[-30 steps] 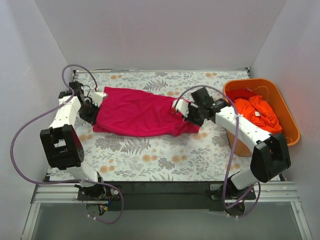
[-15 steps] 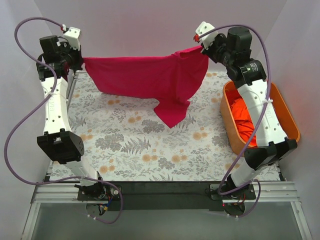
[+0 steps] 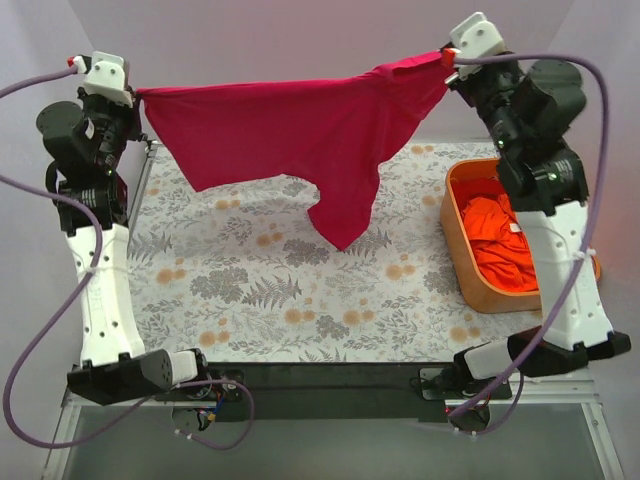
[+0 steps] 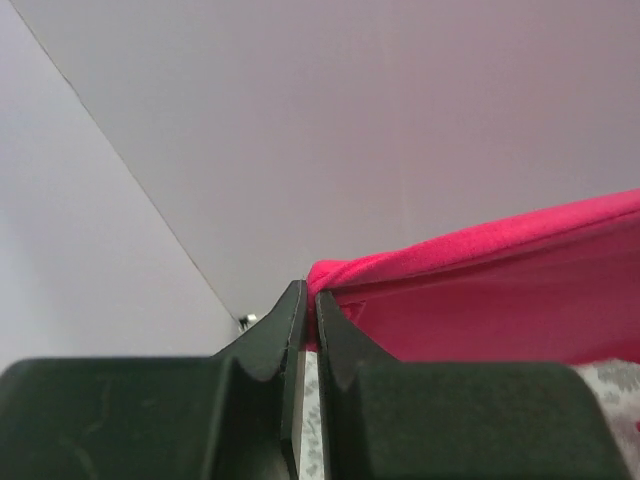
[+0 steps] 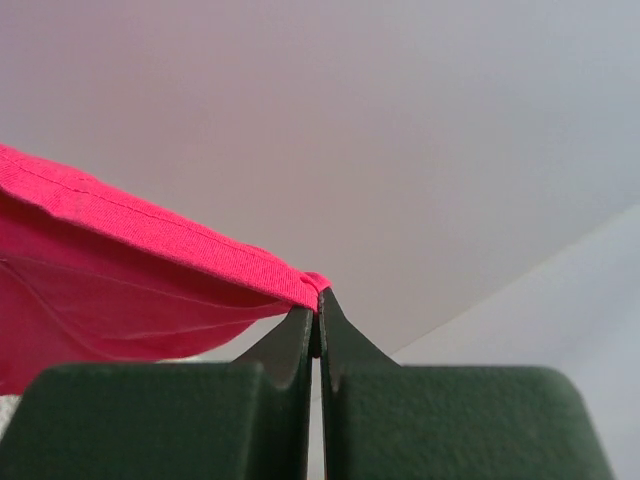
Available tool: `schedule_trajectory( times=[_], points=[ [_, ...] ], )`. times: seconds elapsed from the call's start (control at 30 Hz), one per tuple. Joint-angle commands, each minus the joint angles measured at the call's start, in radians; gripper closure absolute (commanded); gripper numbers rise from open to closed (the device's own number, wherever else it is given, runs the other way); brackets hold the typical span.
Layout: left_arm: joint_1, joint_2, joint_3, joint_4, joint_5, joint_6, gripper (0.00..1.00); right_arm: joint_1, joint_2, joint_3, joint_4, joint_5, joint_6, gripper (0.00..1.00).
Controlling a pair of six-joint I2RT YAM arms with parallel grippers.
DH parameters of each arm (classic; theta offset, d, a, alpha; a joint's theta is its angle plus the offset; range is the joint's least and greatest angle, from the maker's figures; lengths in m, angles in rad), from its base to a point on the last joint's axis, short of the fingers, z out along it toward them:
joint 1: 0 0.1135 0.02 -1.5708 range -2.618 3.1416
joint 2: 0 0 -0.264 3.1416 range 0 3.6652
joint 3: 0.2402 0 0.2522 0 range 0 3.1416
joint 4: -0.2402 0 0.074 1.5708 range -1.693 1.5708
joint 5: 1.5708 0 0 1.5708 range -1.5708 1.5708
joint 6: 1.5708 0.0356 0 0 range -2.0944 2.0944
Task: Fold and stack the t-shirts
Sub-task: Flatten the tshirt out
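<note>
A magenta-pink t-shirt hangs stretched in the air between both raised arms, high above the floral table; one part droops to a point near the middle. My left gripper is shut on its left corner, with the cloth running right from the fingertips. My right gripper is shut on the right corner, and the hem leads left from the pinch. Orange-red t-shirts lie bunched in the tub at the right.
The orange plastic tub stands at the table's right edge, beside the right arm. The floral tablecloth covers the table under the hanging shirt. White walls enclose the back and sides.
Both arms have lifted the pink shirt off the table, high into the air, and pulled it apart into a taut span. Both grips have held.
</note>
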Motion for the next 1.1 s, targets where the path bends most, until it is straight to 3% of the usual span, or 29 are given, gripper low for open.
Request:
schedule_trajectory(
  times=[0.0, 0.17, 0.4, 0.6, 0.8, 1.07],
  points=[
    [0.009, -0.106, -0.027, 0.135, -0.071, -0.014, 1.00, -0.006, -0.136, 0.008, 0.148, 0.053, 0.021, 0.99],
    [0.009, -0.265, -0.098, 0.189, -0.052, 0.011, 1.00, -0.022, -0.231, 0.051, 0.154, 0.014, 0.021, 0.99],
    [0.009, -0.425, -0.141, 0.144, -0.046, 0.069, 1.00, -0.085, -0.328, 0.072, 0.219, -0.038, 0.005, 0.99],
    [0.011, -0.424, -0.131, -0.030, -0.011, 0.173, 1.00, -0.088, -0.368, -0.188, 0.269, -0.098, -0.087, 0.99],
    [0.009, -0.390, -0.254, -0.227, 0.035, 0.282, 1.00, -0.087, -0.288, -0.487, 0.354, -0.236, -0.180, 0.99],
    [0.008, -0.200, -0.530, -0.133, 0.027, 0.264, 1.00, -0.055, 0.018, -0.644, 0.461, -0.349, -0.217, 0.99]
  ],
)
